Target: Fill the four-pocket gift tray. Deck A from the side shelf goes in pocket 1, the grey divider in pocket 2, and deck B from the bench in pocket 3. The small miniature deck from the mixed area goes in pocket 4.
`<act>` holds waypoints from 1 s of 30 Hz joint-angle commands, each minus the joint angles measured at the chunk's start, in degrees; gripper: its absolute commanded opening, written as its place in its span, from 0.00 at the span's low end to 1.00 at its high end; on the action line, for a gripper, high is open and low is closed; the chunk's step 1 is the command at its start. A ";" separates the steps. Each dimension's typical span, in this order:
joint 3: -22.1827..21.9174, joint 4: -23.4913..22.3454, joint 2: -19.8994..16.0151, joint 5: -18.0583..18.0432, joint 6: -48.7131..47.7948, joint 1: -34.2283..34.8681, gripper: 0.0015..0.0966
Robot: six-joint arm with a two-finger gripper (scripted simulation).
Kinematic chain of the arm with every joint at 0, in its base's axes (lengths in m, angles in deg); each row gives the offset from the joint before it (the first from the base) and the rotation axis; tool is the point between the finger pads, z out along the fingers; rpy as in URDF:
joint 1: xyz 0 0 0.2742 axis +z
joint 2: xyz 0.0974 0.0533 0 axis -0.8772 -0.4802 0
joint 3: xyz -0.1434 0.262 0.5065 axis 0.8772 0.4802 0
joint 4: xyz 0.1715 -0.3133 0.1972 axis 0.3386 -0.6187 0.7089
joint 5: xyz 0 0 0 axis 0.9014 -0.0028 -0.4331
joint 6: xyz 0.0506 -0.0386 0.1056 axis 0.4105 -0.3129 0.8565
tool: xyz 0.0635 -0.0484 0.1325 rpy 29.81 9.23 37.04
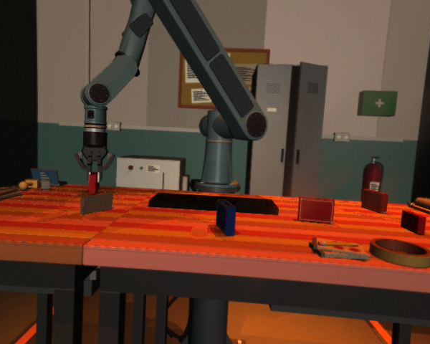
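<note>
My gripper (94, 174) hangs over the left side shelf, straight above a small red deck (93, 184) that stands on edge. A grey divider (96, 203) stands on edge just in front of that deck. The black four-pocket tray (213, 203) lies at the middle of the bench, in front of the arm's base. A blue deck (225, 217) stands upright in front of the tray. To the right are a red deck (315, 209) leaning up, and two smaller dark red boxes (374, 200) (413, 221). The gripper is closed on the red deck.
Behind the bench stand the arm's base (217, 163), a white control box (150, 172) and a grey locker (287, 129). A tape ring (401, 252) and a small tool block (339, 249) lie near the front right edge. Clutter sits at the far left.
</note>
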 commanded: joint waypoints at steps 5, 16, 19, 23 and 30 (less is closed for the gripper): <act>-0.20 0.00 0.86 0.90 0.00 0.00 0.07; -0.44 0.00 1.99 2.29 0.00 0.00 0.07; -0.45 0.00 2.04 2.36 0.00 0.00 0.07; -0.46 0.00 2.09 2.42 0.00 0.00 0.07; -0.88 0.00 3.69 4.37 0.00 0.00 0.07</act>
